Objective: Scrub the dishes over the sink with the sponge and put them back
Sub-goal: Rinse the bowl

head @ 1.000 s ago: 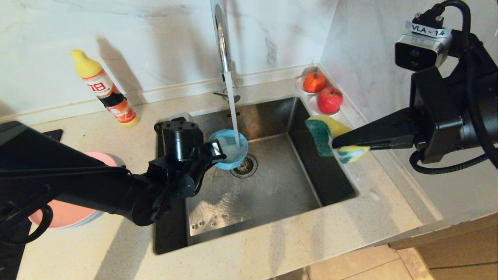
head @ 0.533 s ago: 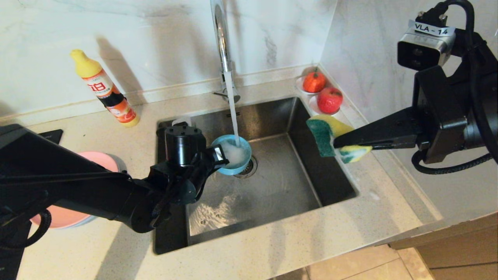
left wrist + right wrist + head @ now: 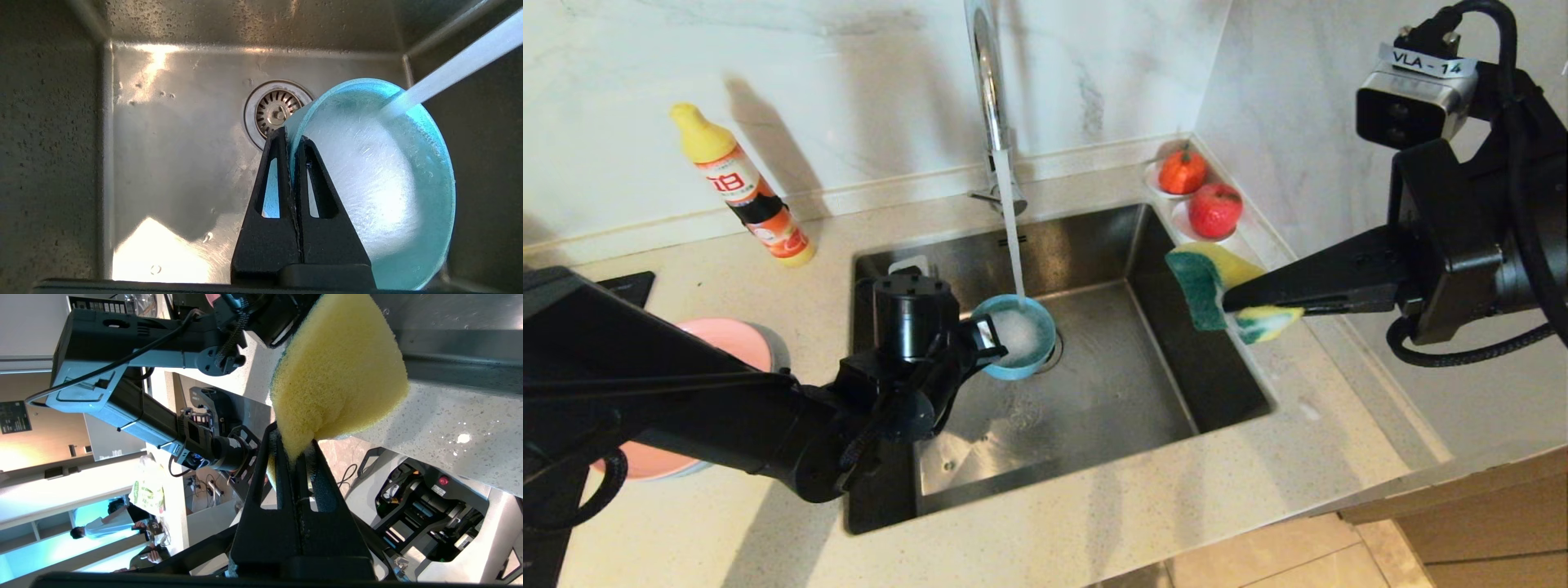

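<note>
**Q:** Jaws of each arm: how do they stand?

**A:** Both pairs are pressed together on something. The left gripper (image 3: 291,141) pinches the rim of the teal-blue bowl (image 3: 376,183), held over the sink (image 3: 980,482) just beside the strainer drain (image 3: 277,114). The right gripper (image 3: 1230,304) pinches the sponge (image 3: 1217,290) by one edge, above the sink's right rim, well apart from the bowl.

**Q:** What has changed over the last second?

**A:** The bowl has tipped from a steep tilt, with its mouth turned away from the arm, toward mouth-up, and has slid slightly rightward. The stream of water (image 3: 1011,237) from the tap (image 3: 985,82) now lands inside it and froths white. The ripples across the sink floor have calmed, presumably because less water is spilling past. The right arm has kept its place.

**Q:** What does that mean for the task?

**A:** By my reading, this is the wetting or rinsing stage for the first dish. Scrubbing has not begun, since sponge and bowl do not touch. The pink plate (image 3: 731,339) waits on the counter to the left.

**Q:** What is hidden or unclear?

**A:** The left arm covers most of the pink plate. A pale edge beneath it may be the bluish-white plate, but that cannot be confirmed. The bowl partly overlaps the drain in the head view. The sponge's green face scarcely shows in the right wrist view.
</note>
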